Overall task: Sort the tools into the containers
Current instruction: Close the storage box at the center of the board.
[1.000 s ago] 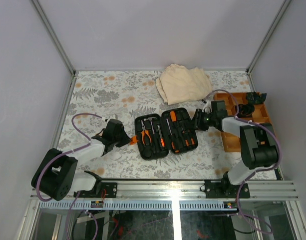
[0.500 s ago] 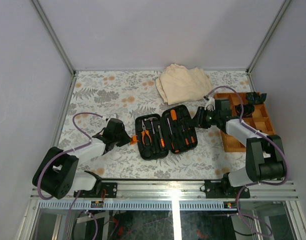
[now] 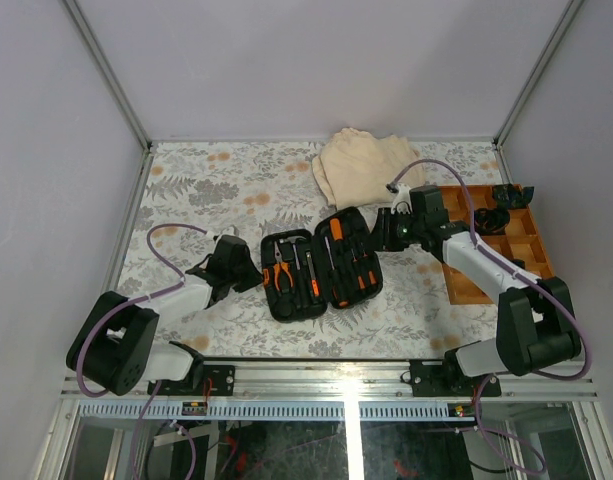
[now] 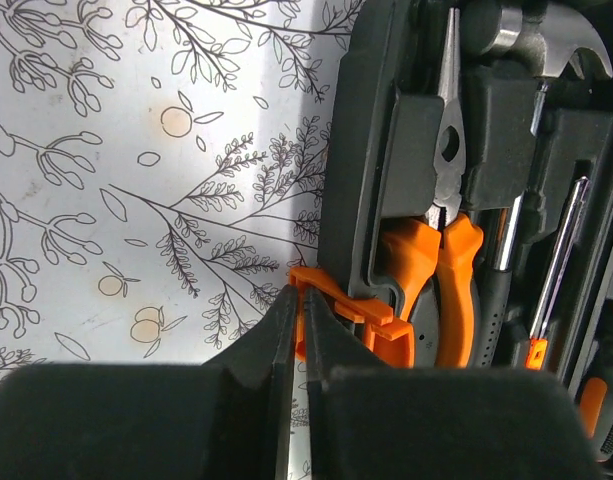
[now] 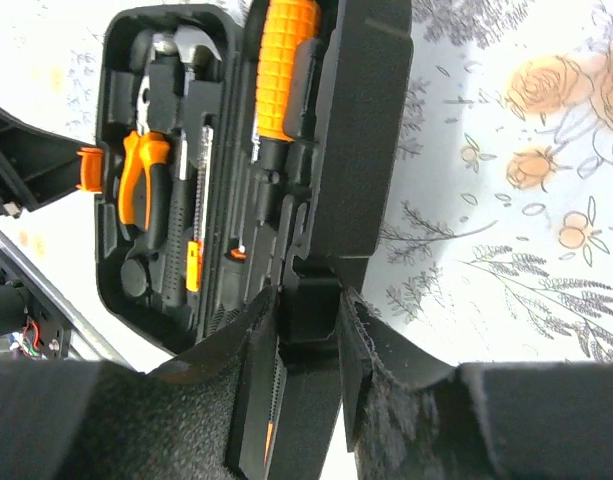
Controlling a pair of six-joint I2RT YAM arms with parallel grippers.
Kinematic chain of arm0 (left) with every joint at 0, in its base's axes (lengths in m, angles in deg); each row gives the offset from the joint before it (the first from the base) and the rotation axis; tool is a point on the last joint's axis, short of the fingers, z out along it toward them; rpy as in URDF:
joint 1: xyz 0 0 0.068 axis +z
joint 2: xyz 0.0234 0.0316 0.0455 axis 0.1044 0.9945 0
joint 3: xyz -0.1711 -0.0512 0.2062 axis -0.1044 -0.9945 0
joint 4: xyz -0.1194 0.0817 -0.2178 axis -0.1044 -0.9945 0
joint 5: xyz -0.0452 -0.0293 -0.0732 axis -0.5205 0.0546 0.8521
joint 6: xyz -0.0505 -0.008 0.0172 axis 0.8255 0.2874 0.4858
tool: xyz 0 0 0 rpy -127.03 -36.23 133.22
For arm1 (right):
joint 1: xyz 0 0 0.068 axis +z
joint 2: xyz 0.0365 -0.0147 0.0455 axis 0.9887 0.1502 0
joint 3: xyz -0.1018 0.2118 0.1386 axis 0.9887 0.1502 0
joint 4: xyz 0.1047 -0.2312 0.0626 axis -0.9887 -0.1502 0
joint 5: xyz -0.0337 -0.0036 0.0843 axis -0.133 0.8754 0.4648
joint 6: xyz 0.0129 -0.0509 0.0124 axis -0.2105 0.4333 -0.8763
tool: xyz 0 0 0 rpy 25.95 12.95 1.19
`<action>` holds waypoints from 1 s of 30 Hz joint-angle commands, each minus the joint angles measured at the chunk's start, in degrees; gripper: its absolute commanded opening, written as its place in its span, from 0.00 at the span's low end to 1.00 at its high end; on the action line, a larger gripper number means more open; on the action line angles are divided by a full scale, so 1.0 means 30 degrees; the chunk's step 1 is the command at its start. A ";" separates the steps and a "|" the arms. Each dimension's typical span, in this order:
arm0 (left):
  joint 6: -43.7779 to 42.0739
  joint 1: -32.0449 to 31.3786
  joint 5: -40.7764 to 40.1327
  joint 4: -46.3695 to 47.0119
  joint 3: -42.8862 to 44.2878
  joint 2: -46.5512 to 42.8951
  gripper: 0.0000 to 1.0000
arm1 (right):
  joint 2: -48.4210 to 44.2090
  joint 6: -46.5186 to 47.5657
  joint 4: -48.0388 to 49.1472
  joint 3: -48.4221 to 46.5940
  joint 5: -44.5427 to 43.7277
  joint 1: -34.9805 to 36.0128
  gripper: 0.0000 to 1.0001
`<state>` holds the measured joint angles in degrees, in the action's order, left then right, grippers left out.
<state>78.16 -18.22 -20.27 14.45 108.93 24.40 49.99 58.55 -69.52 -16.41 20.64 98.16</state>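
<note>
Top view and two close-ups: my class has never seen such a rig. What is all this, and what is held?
Two robot arms are bolted to a table. The wide picture looks down from above; each close-up comes from a camera on one wrist. On the table lie an open case with pliers, a hammer and screwdrivers, a cloth and a wooden tray. The left tool pinches the case's orange latch; the right tool grips its other half's edge.

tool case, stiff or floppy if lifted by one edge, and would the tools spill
Probably stiff hard plastic, but the case hinges in the middle, so the half in the right gripper would likely fold up alone. The pliers sit in moulded slots and should stay put.
</note>
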 commanded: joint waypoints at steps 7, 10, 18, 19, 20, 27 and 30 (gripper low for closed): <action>-0.0461 -0.0163 0.0391 -0.1332 -0.0433 0.0771 0.00 | -0.1315 -0.0786 -0.0379 -0.2209 0.1499 0.2260 0.33; -0.0461 -0.0158 0.0413 -0.1304 -0.0466 0.0761 0.00 | -0.1341 -0.0897 -0.0498 -0.2426 0.1464 0.2816 0.34; -0.0432 -0.0162 0.0395 -0.1315 -0.0506 0.0661 0.00 | -0.1257 -0.1274 -0.0525 -0.3124 0.1168 0.4030 0.38; -0.0432 -0.0171 0.0410 -0.1315 -0.0513 0.0656 0.00 | -0.1199 -0.1335 -0.0523 -0.3164 0.1136 0.4141 0.38; -0.0454 -0.0160 0.0397 -0.1315 -0.0514 0.0693 0.00 | -0.1133 -0.1347 -0.0459 -0.3210 0.1132 0.4311 0.38; -0.0432 -0.0164 0.0384 -0.1348 -0.0499 0.0668 0.00 | -0.0760 -0.1852 0.0423 -0.2945 0.1151 0.5184 0.38; -0.0432 -0.0164 0.0383 -0.1346 -0.0514 0.0657 0.00 | -0.0518 -0.1954 0.0480 -0.3032 0.0926 0.5598 0.38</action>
<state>78.18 -18.22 -20.27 14.48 108.93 24.38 47.00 54.13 -66.92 -24.65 21.40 112.52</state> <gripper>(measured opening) 0.008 0.382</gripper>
